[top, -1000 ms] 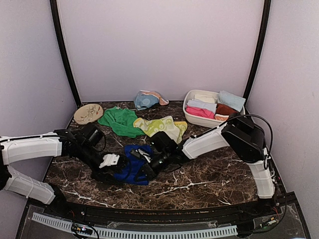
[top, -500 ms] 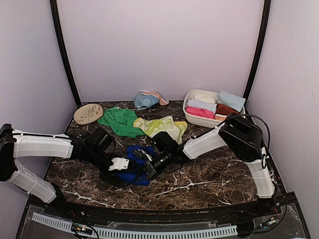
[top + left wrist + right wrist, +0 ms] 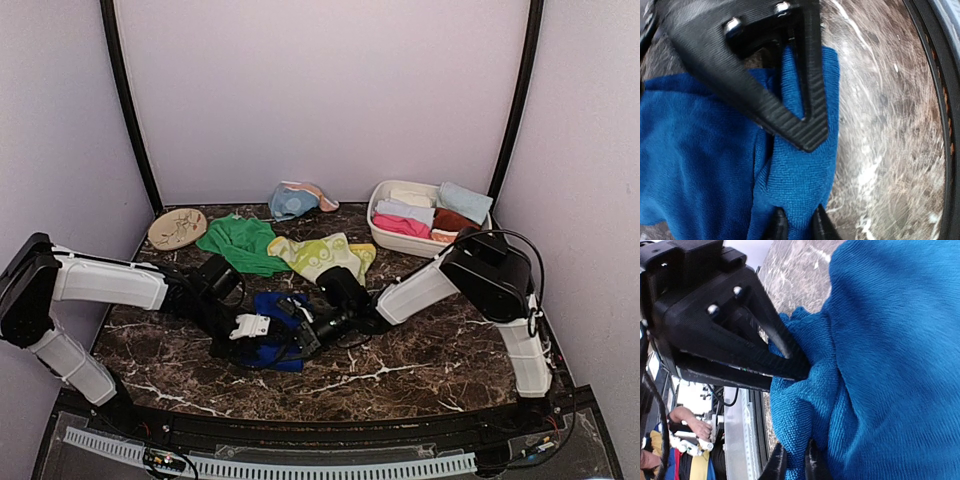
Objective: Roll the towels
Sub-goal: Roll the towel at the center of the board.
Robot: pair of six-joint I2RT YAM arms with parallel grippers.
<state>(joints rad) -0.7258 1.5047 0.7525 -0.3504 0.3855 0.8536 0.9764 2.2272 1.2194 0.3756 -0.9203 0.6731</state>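
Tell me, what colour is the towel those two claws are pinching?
The towel is plain royal blue, seen best in the left wrist view.

The left end effector (image 3: 801, 180) nips a raised fold of the royal blue towel (image 3: 700, 150); marbled counter (image 3: 880, 125) lies right of the towel.

Worktop (image 3: 430, 350) traffic is blocked at centre front. The left arm (image 3: 110, 283) and right arm (image 3: 420, 285) reach in low from either side, and the left gripper (image 3: 272, 330) and right gripper (image 3: 298, 322) meet tip to tip on the royal blue towel (image 3: 266, 302).

Behind them the green towel (image 3: 240, 245) and yellow-green patterned towel (image 3: 325, 255) overlap in a band across the middle. A tan disc (image 3: 177, 228) sits far left, a light blue towel (image 3: 292, 202) lies against the back wall, and the filled white basin (image 3: 400, 241) takes the far right corner.

Bare marble lies open at front right and at front left, nearer than the left arm.
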